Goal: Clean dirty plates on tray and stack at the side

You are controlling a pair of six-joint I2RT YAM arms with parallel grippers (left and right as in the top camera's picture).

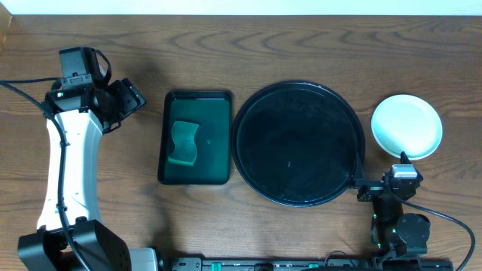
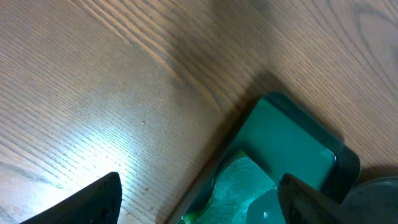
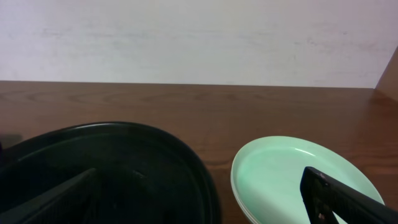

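The round black tray sits mid-table with nothing on it; its rim also shows in the right wrist view. A white plate lies on the wood to its right, and it looks pale aqua with no smear visible. My right gripper is raised at the near right, between tray and plate, open and empty. My left gripper is at the far left, open and empty, just left of the green tray.
A dark green rectangular tray holding a green sponge lies left of the black tray; both show in the left wrist view, tray and sponge. A wall runs along the table's far edge.
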